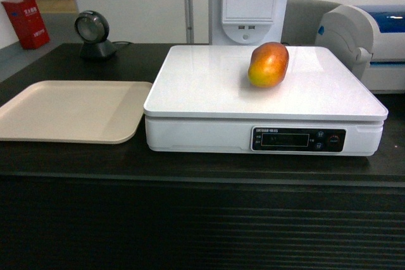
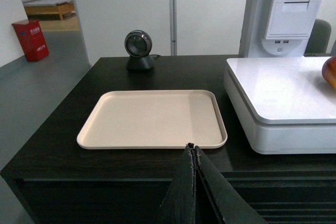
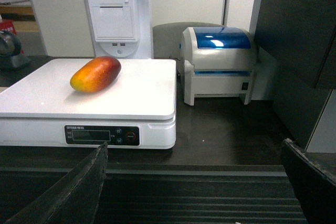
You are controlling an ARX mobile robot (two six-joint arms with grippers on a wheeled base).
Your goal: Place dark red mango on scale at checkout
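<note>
The dark red mango lies on the white platform of the scale, toward its back right; the right wrist view shows the mango resting free on the scale. The scale stands on the dark checkout counter with its ribbed front. My left gripper is shut with nothing in it, low in front of the counter edge. My right gripper is open wide and empty, held back in front of the ribbed panel. Neither gripper shows in the head view.
A beige tray lies left of the scale. A round barcode scanner stands at the back left. A white receipt terminal rises behind the scale. A blue-and-white label printer sits to the right.
</note>
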